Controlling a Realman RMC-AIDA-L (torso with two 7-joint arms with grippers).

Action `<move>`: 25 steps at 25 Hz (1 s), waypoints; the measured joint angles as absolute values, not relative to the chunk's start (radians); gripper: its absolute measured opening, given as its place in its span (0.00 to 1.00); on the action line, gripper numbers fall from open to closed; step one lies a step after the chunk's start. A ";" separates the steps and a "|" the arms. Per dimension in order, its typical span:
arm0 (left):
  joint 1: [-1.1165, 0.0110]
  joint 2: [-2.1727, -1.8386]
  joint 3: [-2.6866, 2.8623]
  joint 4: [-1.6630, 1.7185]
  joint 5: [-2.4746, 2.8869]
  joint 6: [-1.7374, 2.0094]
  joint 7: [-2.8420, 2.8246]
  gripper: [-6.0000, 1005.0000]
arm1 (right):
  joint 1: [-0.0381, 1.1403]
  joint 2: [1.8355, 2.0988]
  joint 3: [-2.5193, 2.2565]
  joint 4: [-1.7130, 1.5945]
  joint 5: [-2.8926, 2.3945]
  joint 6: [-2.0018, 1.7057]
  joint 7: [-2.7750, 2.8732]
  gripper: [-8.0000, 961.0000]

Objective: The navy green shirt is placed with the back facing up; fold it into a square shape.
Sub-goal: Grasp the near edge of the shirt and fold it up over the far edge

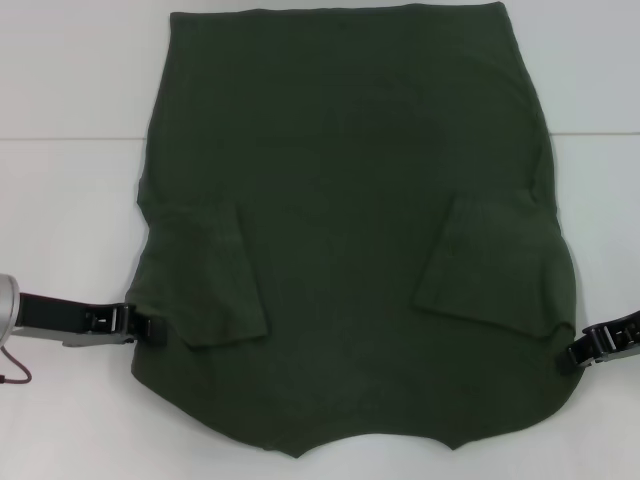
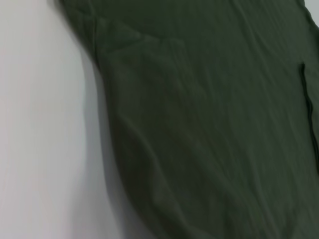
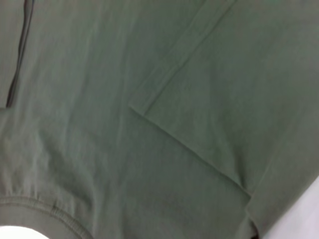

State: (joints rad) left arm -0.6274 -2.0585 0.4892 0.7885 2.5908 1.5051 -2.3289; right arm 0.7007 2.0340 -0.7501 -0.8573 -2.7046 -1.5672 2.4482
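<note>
Left gripper [image 1: 155, 327] touches the dark green shirt [image 1: 350, 200] at lower left; finger opening cannot be told. Right gripper [image 1: 572, 357] meets its lower-right edge, likewise indeterminate. Both sleeves lie folded inward.

The shirt [image 1: 350, 230] lies flat across the middle of the white table [image 1: 70, 200], so it blocks nothing above it; I could pass over it freely. Both sleeves are folded inward onto the body. My left claw [image 1: 155, 328] sits at the shirt's left edge near the shoulder, my right claw [image 1: 570, 358] at the right edge, each low against the table. Bare table runs down both sides of the cloth, wider on the left. A thin cable [image 1: 15, 372] hangs beside my left arm.
</note>
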 joint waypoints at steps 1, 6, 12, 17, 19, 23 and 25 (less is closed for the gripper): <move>-0.627 -2.058 0.489 0.788 2.586 1.506 -2.326 0.04 | 0.700 2.034 -0.750 -0.858 -2.704 -1.567 2.448 0.28; -0.624 -2.053 0.489 0.787 2.569 1.513 -2.311 0.04 | 0.700 2.034 -0.750 -0.858 -2.704 -1.568 2.443 0.17; -0.619 -2.046 0.477 0.786 2.557 1.549 -2.302 0.05 | 0.707 2.026 -0.749 -0.857 -2.702 -1.622 2.416 0.09; -0.609 -2.019 0.463 0.783 2.564 1.691 -2.273 0.05 | 0.692 2.018 -0.741 -0.871 -2.698 -1.776 2.334 0.07; -0.599 -2.008 0.450 0.783 2.572 1.755 -2.259 0.05 | 0.678 2.017 -0.742 -0.872 -2.698 -1.833 2.299 0.07; -0.592 -1.995 0.406 0.781 2.645 1.901 -2.226 0.05 | 0.653 2.022 -0.747 -0.872 -2.700 -1.947 2.210 0.07; -0.587 -1.993 0.387 0.781 2.689 1.973 -2.211 0.05 | 0.640 2.024 -0.759 -0.869 -2.704 -1.975 2.179 0.07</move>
